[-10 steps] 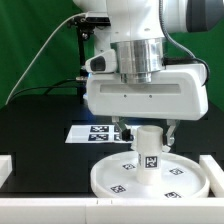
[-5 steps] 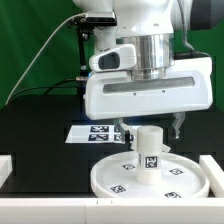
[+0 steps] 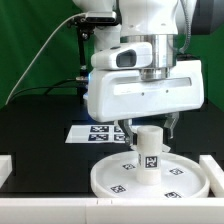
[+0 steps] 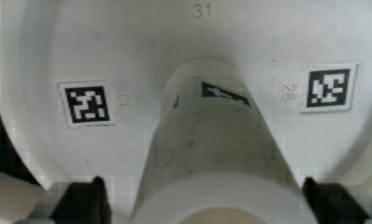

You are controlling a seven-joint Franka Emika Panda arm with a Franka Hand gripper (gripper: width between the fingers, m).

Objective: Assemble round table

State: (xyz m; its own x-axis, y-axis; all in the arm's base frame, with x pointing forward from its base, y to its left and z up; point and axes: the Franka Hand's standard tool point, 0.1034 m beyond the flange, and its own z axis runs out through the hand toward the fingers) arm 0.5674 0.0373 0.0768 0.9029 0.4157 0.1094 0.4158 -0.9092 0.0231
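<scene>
The large rimmed round disc point(image 3: 150, 178) lies flat at the front of the black table, with tags on its face. The short cylindrical post point(image 3: 149, 143) stands upright on its middle. My gripper point(image 3: 145, 127) hangs over the post top, one finger on each side. In the wrist view the post point(image 4: 209, 150) runs between my dark fingertips point(image 4: 80, 200), with a gap on each side, over the disc point(image 4: 94, 50). The gripper point(image 4: 206, 202) is open and holds nothing. The cross-shaped piece is out of view.
The marker board point(image 3: 92, 131) lies flat on the black table behind the disc. White raised bars stand at the exterior view's left front point(image 3: 5, 166) and right front point(image 3: 214, 164). A green backdrop closes the far side.
The hand has turned above the post. Its fingers stay spread on either side of the post. The disc and post have not moved.
</scene>
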